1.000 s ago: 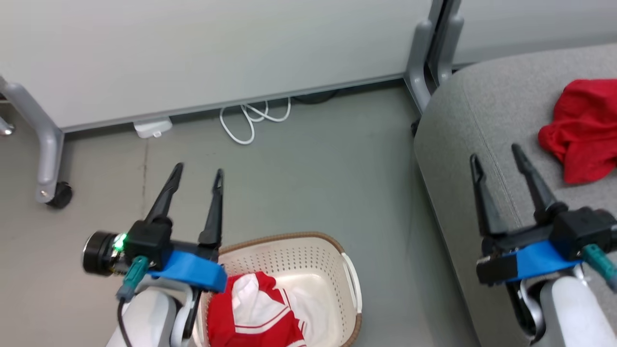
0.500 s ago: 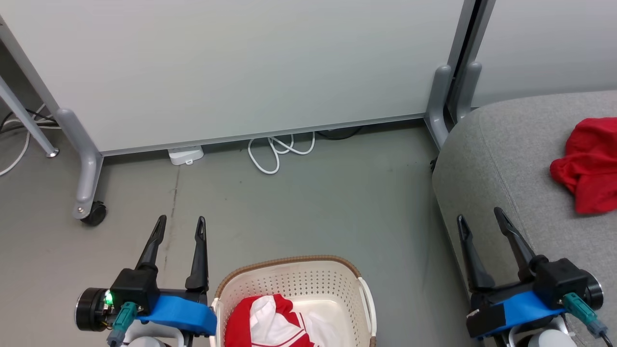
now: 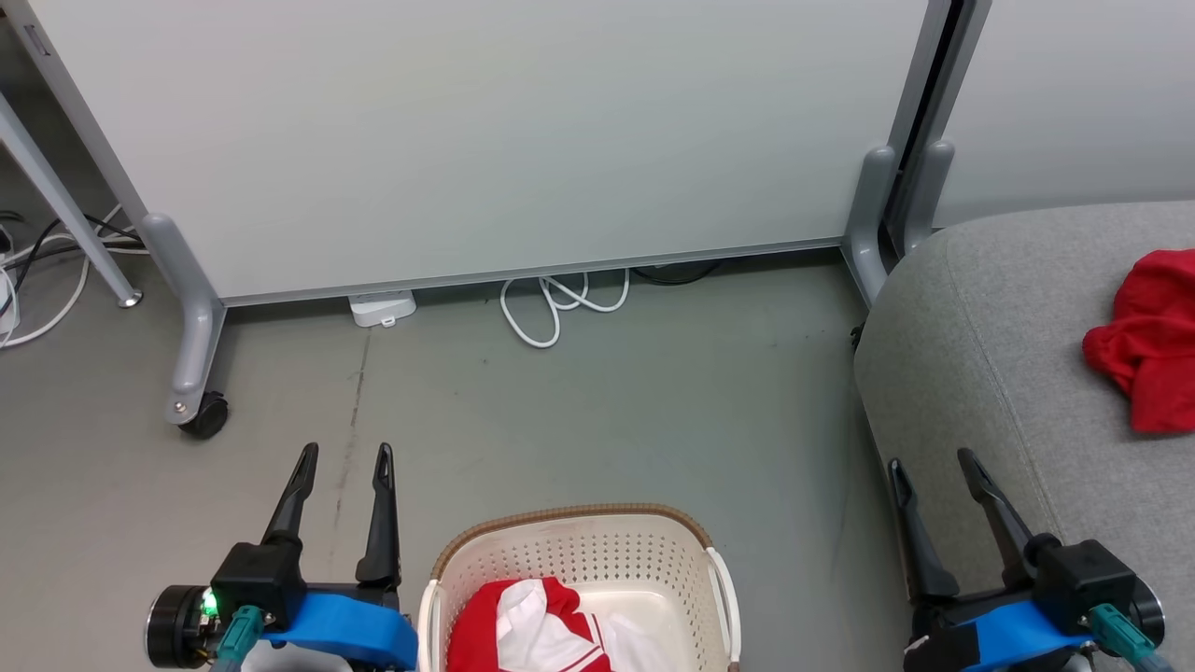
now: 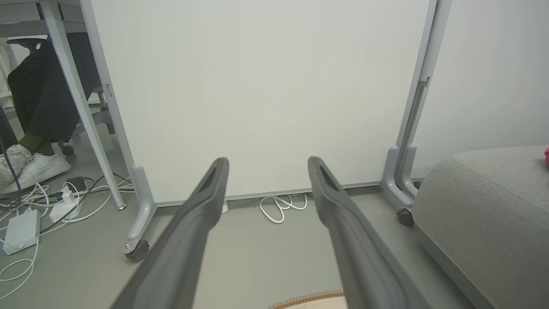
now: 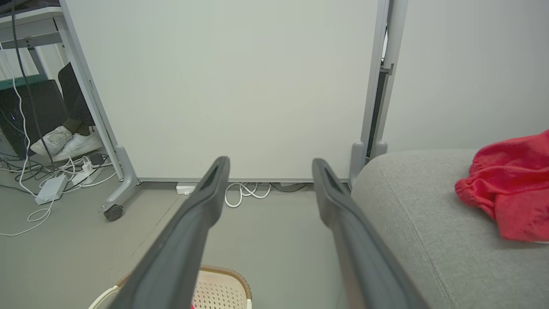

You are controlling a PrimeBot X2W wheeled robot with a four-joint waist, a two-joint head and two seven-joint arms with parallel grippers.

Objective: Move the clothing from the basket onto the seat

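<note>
Low at the near left, just beside the basket [image 3: 569, 511]: left gripper [image 3: 345, 452], fingers spread wide, gripping nothing. Low at the near right, against the rounded left edge of the seat [image 3: 971, 355] in the head view: right gripper [image 3: 931, 459], spread just as wide and empty.

Against a second ago: whole head view shifted by a camera move, taking in more of the partition panel [image 3: 467, 140] and its castor [image 3: 205, 415]. Beyond that shift, both grippers drawn back nearer the robot. Left one now clear of the basket rim, where before it lay across it. Finger spread unchanged on both.

Inside the basket, toward its near left: red-and-white garment [image 3: 523, 625], crumpled, striped trim showing, folds hiding any lettering. On the seat, far right and well in from its left edge: red garment [image 3: 1153, 345], bunched.

Between basket and seat: strip of bare grey floor [image 3: 794, 523]. Ahead of both grippers: open floor up to the panel's foot, with a looped white cable [image 3: 560, 303] lying there.
</note>
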